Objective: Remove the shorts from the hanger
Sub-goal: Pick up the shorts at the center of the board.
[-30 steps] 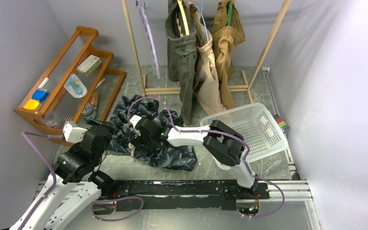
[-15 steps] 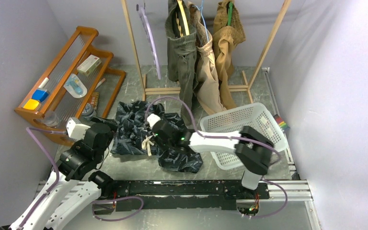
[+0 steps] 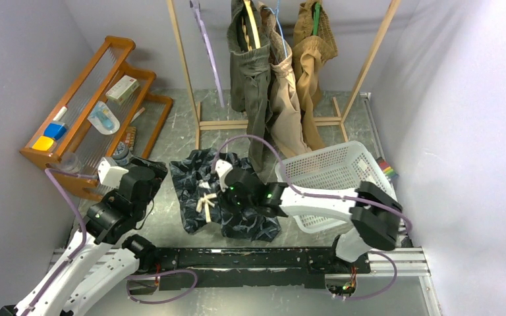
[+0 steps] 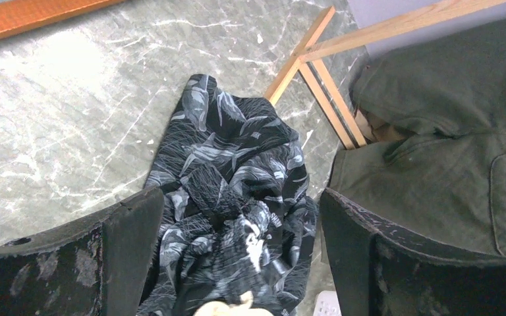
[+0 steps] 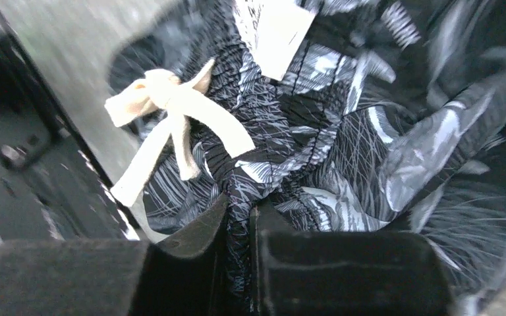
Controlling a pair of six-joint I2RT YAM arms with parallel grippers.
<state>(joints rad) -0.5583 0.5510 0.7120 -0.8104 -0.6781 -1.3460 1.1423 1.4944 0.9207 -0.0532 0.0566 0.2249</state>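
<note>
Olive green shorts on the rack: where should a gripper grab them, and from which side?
Probably the lower end of the olive green shorts, where one long leg hangs free, coming from the near side. They drape straight down, the beige shorts press against one side, and nothing hangs in front.

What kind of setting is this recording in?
Probably a lab booth staged as a laundry corner: a wooden clothes rack hung with shorts, a white basket and a wooden shelf.
</note>
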